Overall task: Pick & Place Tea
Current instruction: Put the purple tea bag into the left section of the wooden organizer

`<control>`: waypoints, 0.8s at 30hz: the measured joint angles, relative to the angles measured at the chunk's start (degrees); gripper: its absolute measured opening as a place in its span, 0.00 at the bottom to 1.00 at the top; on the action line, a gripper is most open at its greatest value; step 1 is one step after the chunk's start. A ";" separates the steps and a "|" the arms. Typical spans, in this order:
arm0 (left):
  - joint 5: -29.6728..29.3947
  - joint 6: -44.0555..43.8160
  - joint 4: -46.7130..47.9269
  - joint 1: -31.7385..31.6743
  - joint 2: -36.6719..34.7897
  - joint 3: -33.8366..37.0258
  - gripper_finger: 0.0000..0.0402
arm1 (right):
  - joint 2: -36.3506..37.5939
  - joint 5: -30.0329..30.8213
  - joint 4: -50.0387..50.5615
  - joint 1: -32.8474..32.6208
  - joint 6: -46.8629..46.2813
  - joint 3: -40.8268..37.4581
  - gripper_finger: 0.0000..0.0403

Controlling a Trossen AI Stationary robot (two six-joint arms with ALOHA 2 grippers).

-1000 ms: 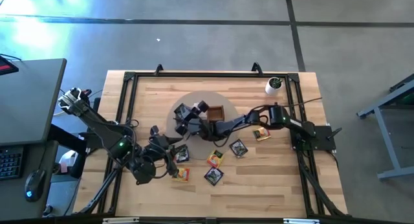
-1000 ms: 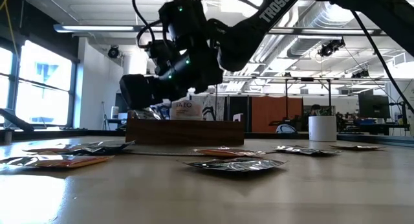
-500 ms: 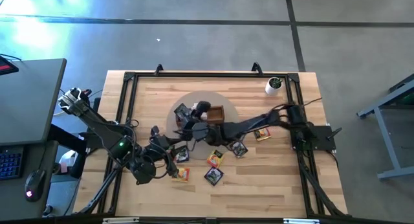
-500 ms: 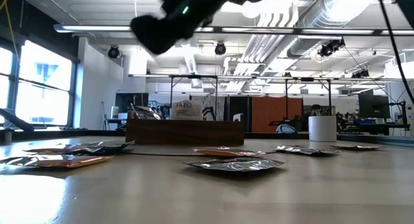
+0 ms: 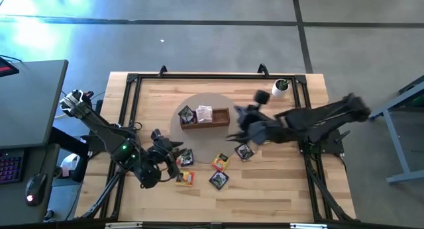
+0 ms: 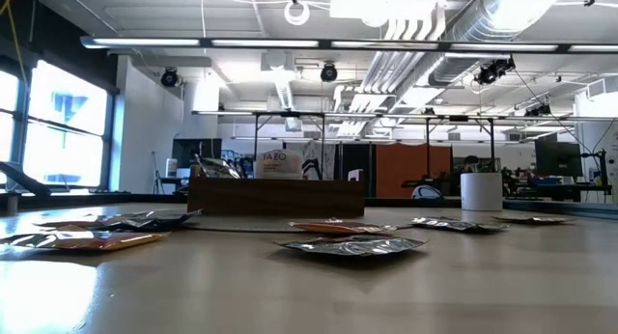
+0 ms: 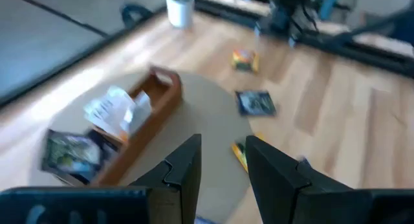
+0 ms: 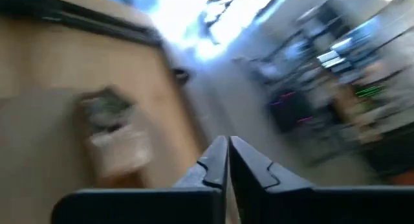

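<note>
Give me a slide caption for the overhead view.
Both arms flank the wooden tray holding two tea sachets, six loose sachets nearby.

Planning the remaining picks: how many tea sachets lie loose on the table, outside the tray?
6. Near the left arm: black sachet, orange sachet. Mid-table: orange-yellow sachet, lower black sachet, right black sachet. Under the right arm: yellow sachet. Others may be hidden.

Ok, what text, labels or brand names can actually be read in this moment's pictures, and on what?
"TAZO": on the white tea sachet standing in the wooden tray, low view.
Print on the loose sachets on the table: too small or blurred to read.
Nothing else is legible.
</note>
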State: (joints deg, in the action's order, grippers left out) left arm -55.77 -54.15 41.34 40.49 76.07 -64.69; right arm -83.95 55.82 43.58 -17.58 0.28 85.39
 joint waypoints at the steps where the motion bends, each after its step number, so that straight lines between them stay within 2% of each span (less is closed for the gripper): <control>1: 1.85 0.01 0.00 0.00 0.00 0.00 0.30 | 2.39 -1.33 1.21 -0.75 -2.55 -2.74 0.01; 3: 5.98 0.32 0.30 0.00 0.00 0.00 0.30 | 6.95 -0.96 -1.27 -2.65 -6.55 -10.44 0.02; 5: 8.12 0.27 0.41 0.00 0.02 0.00 0.30 | 10.66 -0.77 -8.48 -4.60 -8.49 -18.69 0.01; 8: 8.43 -0.15 0.33 -1.28 0.59 0.00 0.30 | 13.64 -5.28 -24.94 -6.70 -4.78 -30.81 0.01; 12: 16.19 -0.16 0.70 -5.13 2.34 0.00 0.30 | 13.47 -11.47 -48.45 -8.40 1.64 -43.53 0.01; 14: 20.95 0.13 0.62 -7.30 4.03 -0.02 0.30 | 13.41 -13.19 -58.10 -8.55 3.59 -47.84 0.01; 17: 26.43 -0.17 0.85 -11.66 7.90 0.00 0.30 | 13.41 -13.75 -65.67 -8.28 5.08 -52.62 0.01; 20: 28.43 2.08 2.89 -16.36 11.47 -0.02 0.30 | 13.92 -12.64 -68.04 -7.80 6.24 -53.90 0.02; 24: 34.90 12.57 6.26 -22.33 15.78 -0.01 0.30 | 14.00 -11.85 -68.28 -7.82 6.36 -53.95 0.01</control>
State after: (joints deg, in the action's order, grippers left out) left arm -20.87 -41.58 47.60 18.16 91.85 -64.69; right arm -69.95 43.97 -24.70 -25.41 6.63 31.44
